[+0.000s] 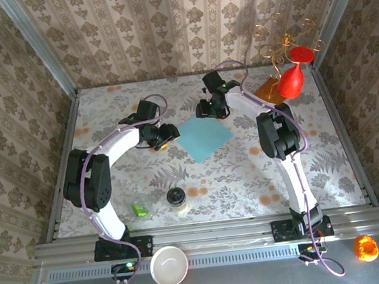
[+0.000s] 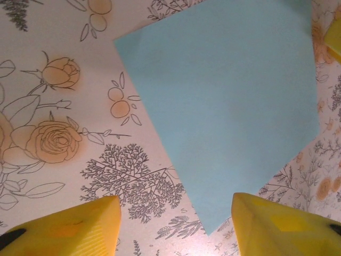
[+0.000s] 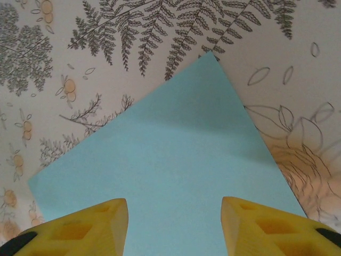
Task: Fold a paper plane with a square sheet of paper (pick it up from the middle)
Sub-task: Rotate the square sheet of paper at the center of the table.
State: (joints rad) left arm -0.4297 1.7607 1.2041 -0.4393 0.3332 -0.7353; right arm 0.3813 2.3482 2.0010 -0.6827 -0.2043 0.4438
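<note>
Bench (image 1: 247,176): pale floral-print cover. Small green object (image 1: 140,209) front left; dark-lidded jar (image 1: 176,198) near it, not touching. Orange-brown sheet (image 1: 265,92) far right, partly hidden by red bulb-shaped item (image 1: 291,80). Gold wire ornament (image 1: 280,37) behind that. White bowl (image 1: 169,265) on front rail. Orange lump (image 1: 365,247) at front right.

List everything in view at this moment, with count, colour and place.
square sheet of paper: one, light blue, flat at mid-table
orange-brown sheet: one, far right
red ornament: one, far right, overlapping that sheet
wire stand: one, gold, far right corner
small object: one, green, near left
jar: one, dark-topped, near centre
bowl: one, white, near ledge
lumpy object: one, orange, near ledge, right
left gripper: yellow fingers, open, beside the paper
right gripper: yellow fingers, open, over the paper
</note>
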